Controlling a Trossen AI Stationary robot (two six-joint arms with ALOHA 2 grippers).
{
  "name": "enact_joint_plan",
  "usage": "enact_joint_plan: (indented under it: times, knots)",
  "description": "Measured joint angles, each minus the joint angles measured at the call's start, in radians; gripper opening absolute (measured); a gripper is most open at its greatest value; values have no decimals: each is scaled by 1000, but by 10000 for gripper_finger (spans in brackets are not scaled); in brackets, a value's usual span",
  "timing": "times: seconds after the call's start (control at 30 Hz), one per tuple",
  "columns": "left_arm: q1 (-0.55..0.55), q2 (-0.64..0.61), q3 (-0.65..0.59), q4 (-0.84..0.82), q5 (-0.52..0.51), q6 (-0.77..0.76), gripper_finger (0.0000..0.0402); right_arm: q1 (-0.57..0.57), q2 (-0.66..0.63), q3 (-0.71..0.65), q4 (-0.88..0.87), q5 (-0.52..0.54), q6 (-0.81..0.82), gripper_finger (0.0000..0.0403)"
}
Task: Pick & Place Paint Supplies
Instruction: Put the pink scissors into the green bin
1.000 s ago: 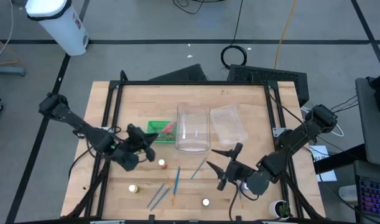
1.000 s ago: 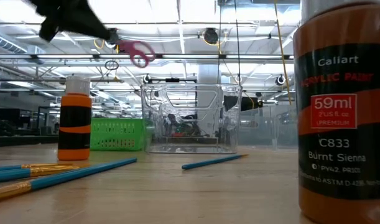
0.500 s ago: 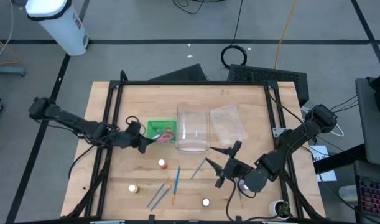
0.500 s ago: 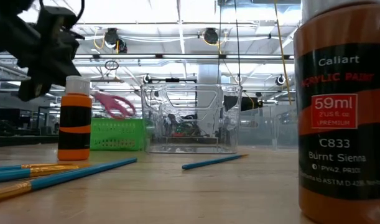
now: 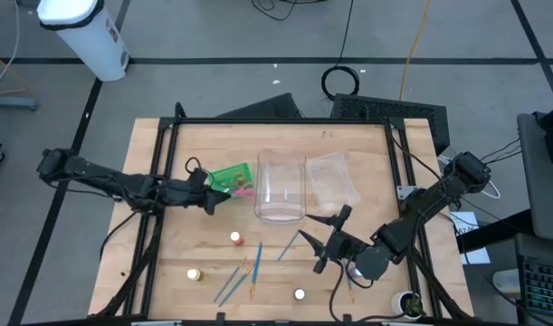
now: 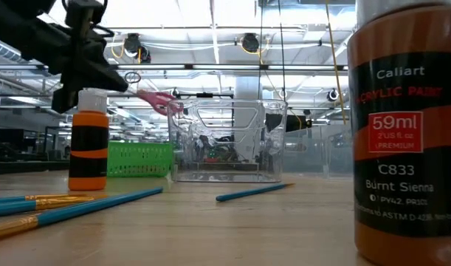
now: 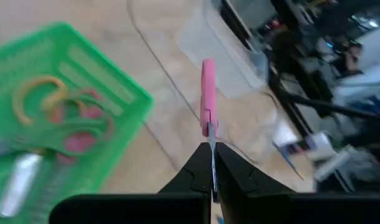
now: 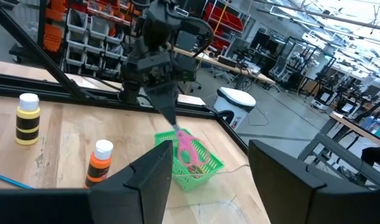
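My left gripper [image 5: 216, 194] is shut on pink-handled scissors [image 5: 243, 192], which hang in the air just off the near right corner of the green basket [image 5: 225, 176], beside the clear bin [image 5: 281, 186]. The left wrist view shows the scissors [image 7: 208, 93] sticking out past the fingers, with other scissors [image 7: 65, 121] lying in the basket [image 7: 124, 87]. Small paint bottles [image 5: 234, 238] [image 5: 194, 273] [image 5: 300, 293] stand on the table's near half. Blue and orange brushes [image 5: 244, 272] lie flat there too. My right gripper [image 5: 323, 240] hovers open over the near right part. My left gripper pinches the scissors' closed blades [image 7: 211, 134] between its two fingers, which lie along them and reach in from the table's left. The pink handles [image 6: 160, 102] point away toward the clear bin. The scissors are lifted clear, roughly level, handles a little lower.
The bin's clear lid [image 5: 334, 181] lies to its right. A single blue brush [image 5: 288, 244] lies near my right gripper. A large burnt-sienna bottle [image 6: 406, 125] stands close to the low camera, and an orange bottle [image 6: 89, 140] stands before the basket [image 6: 139, 159].
My left gripper, still holding the scissors, came down from high up toward the basket while reaching toward the far edge, then rose a little. The basket now sits turned and slightly farther from the near edge. My right arm barely moved.
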Motion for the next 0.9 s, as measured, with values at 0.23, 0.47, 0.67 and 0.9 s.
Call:
enact_joint_plan:
  times: [0.23,0.47,0.67,0.9]
  knots:
    - [42,2,0,-158,-133,-62,6,0,0,0,0,-3,0,200]
    - [52,35,0,-235,-52,-143,7,0,0,0,-1,-3,1,197]
    - [38,94,0,-146,67,-131,7,0,0,0,-1,-3,1,196]
    - [20,134,0,-62,119,-104,7,0,0,0,-1,-3,1,196]
